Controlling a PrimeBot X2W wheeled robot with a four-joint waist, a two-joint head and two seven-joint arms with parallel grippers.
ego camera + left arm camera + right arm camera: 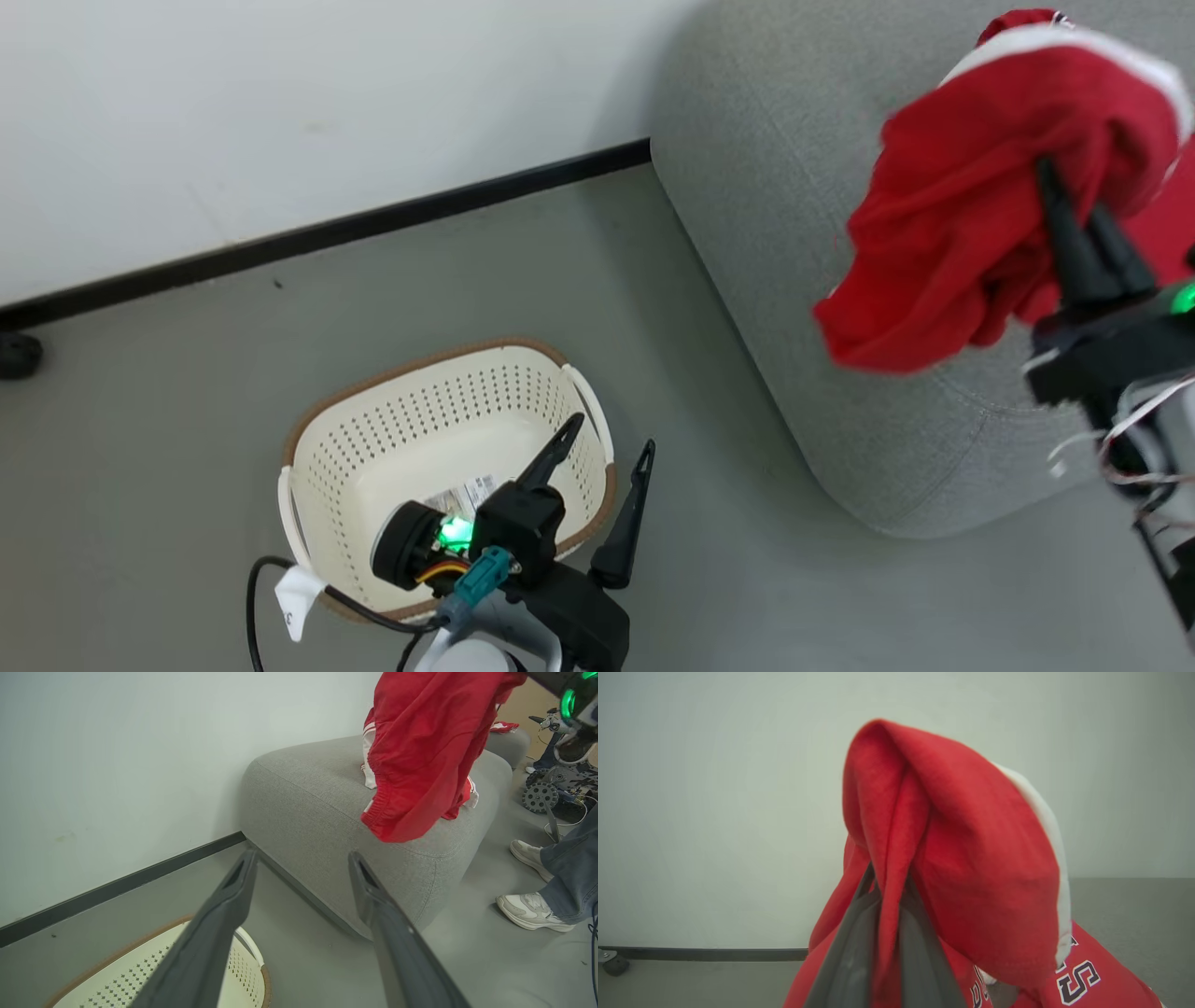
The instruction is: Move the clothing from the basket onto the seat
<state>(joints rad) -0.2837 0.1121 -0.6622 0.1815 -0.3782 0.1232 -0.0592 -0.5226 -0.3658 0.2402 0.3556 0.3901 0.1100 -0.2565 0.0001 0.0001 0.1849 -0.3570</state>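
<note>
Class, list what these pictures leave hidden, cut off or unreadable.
- Head view: the label in the basket is too small to read, partly behind the left gripper.
- Right wrist view: the jersey lettering is cut by the bottom edge and covered by the held garment.
- Left wrist view: the right edge cuts off the person.

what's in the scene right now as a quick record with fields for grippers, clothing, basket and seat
right gripper: shut on a red garment that hangs above the seat
left gripper: open, holding nothing, over the basket
basket contents: a label on the bottom, no clothing in the part that shows
on the seat: red jersey with lettering
nearby: person's shoes beside the seat
</note>
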